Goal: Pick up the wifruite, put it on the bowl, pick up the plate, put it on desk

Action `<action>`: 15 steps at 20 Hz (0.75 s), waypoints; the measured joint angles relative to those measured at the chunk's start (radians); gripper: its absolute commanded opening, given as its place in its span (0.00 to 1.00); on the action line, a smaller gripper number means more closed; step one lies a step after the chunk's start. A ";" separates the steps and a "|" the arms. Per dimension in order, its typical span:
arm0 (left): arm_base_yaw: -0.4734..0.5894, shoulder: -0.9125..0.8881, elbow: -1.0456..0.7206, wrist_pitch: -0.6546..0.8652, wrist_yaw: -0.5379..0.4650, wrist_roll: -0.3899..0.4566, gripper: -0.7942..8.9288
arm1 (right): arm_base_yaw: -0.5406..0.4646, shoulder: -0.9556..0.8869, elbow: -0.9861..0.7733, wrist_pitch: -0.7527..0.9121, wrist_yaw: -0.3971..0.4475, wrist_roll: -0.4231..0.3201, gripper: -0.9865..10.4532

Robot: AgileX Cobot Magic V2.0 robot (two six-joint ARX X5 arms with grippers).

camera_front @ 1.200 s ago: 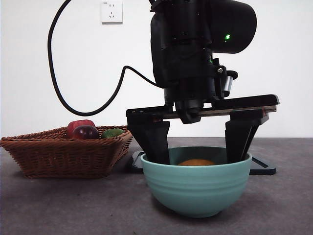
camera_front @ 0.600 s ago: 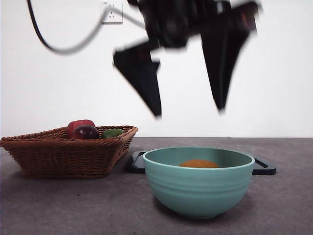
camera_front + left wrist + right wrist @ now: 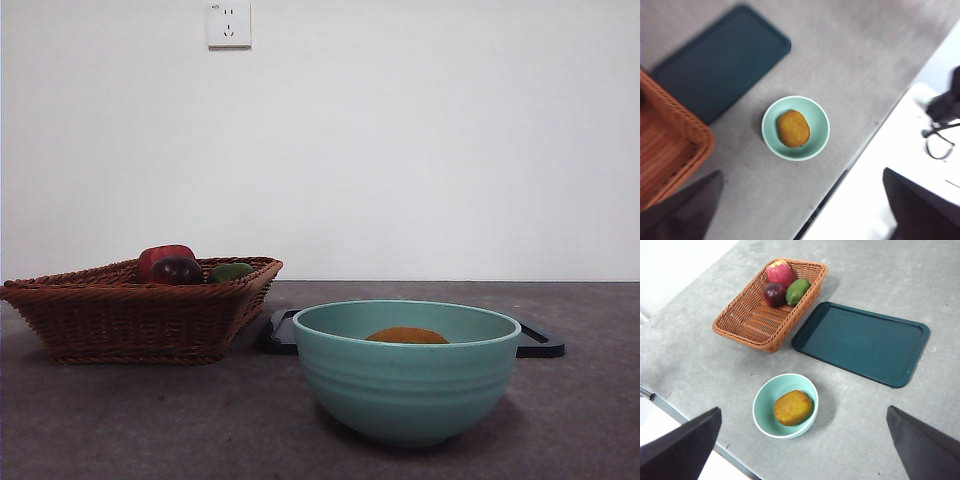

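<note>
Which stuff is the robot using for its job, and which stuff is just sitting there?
For the job: wifruite, lying in the bowl; desk.

Just sitting there: wicker basket holding a red fruit, purple fruit and green fruit; dark tray.

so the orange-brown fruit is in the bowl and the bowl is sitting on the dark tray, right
Not quite. The fruit is in the bowl, but the bowl sits on the grey table, apart from the tray. The right wrist view shows this plainly.

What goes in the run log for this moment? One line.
fruit: in bowl | left claw: open, high | right claw: open, high | tray: bare, on desk
</note>
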 measured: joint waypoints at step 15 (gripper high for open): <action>0.000 -0.555 -0.205 -0.049 -0.072 0.035 0.64 | 0.000 0.000 0.000 0.000 0.000 0.001 0.57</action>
